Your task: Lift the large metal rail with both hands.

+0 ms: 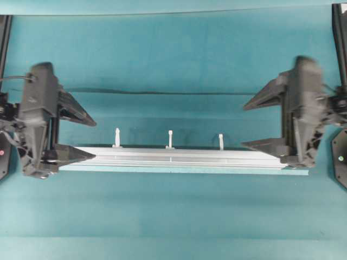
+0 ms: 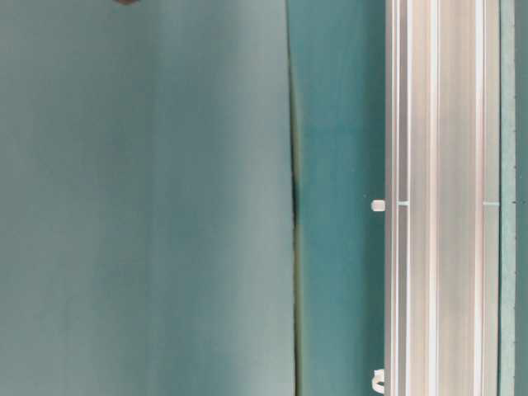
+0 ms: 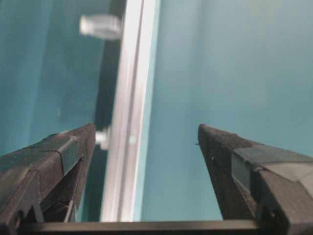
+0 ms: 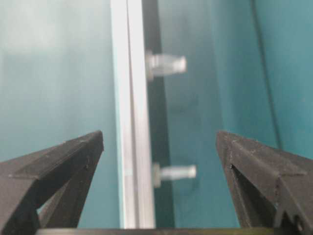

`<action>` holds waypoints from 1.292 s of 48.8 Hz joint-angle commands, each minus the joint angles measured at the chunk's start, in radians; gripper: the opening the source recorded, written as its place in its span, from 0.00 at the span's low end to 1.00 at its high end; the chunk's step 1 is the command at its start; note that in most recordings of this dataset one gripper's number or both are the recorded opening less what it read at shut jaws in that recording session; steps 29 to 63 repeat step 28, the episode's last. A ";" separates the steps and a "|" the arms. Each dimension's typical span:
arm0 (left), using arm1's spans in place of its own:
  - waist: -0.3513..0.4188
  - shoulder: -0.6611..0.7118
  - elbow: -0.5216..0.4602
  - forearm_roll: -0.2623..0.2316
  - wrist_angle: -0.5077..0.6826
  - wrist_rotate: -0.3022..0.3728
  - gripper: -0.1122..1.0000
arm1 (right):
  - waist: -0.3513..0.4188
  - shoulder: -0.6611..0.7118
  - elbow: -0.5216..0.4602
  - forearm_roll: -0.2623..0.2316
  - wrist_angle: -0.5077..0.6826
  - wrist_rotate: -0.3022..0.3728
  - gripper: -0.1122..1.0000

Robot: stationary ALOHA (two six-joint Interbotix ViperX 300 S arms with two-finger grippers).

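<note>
Both hands, left (image 1: 81, 135) & right (image 1: 255, 124), spread wide over ends of large metal rail (image 1: 179, 158), lower-mid frame, on teal surface (image 1: 173, 54); no writing legible.

The rail (image 1: 184, 158) is a long silver grooved bar lying flat across the teal table, running left to right. Three small white pegs (image 1: 169, 139) stand upright along its far edge. Its ends lie under the two wide-open grippers.
</note>
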 commanded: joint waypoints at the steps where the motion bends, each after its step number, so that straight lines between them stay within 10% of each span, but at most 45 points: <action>1: 0.002 -0.025 -0.026 0.000 -0.014 0.002 0.90 | -0.005 -0.025 0.000 -0.003 -0.031 0.002 0.97; 63: 0.020 -0.219 -0.018 0.000 -0.109 0.038 0.89 | -0.014 -0.204 0.034 -0.003 -0.038 0.002 0.97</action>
